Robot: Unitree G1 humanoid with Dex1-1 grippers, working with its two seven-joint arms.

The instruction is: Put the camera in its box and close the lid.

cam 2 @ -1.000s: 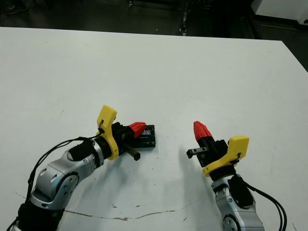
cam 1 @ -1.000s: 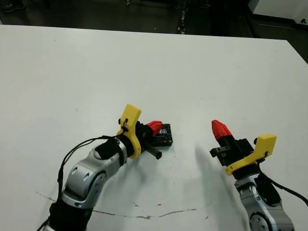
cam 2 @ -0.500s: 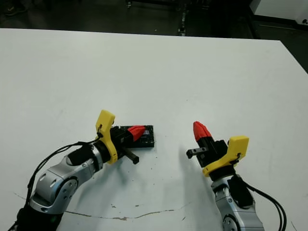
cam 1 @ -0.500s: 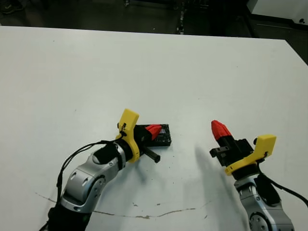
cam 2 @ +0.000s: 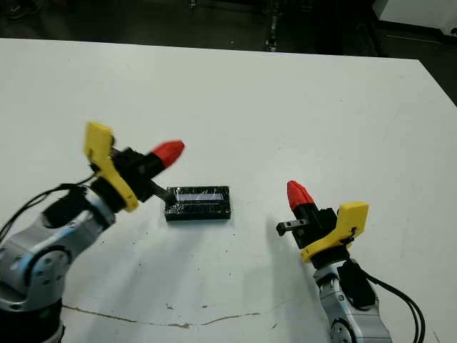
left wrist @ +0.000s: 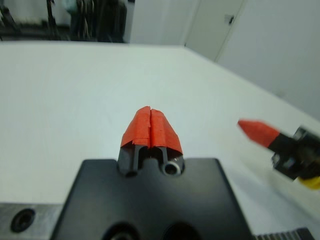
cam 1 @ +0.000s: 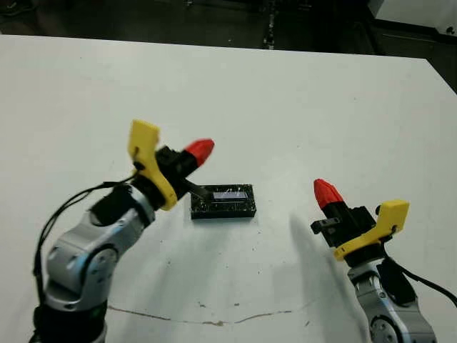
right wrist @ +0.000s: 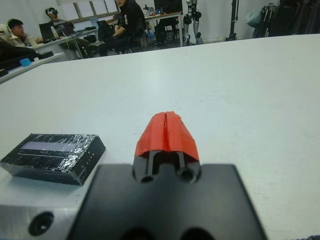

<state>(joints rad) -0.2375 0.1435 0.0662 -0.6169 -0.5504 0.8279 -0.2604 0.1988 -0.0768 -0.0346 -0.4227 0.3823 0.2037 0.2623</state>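
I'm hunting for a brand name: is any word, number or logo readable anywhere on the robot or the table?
None can be read.
Shiny crinkly black rectangular lid: only a pale glare stripe, no lettering.
Yellow plastic wrist brackets and red-tipped grippers: no markings visible.
White table: only scuffs.

White table (cam 1: pixel 300 100), closed black box with crinkly shiny lid (cam 1: pixel 223 201) lying flat near its middle

I see the box (cam 1: pixel 223 202) with the lid (cam 2: pixel 198 196) on it, resting on the worktop (cam 1: pixel 285 100) between my two hands. My left hand (cam 1: pixel 199 150) is raised just to its left; my right hand (cam 1: pixel 326 192) sits well apart on its right.
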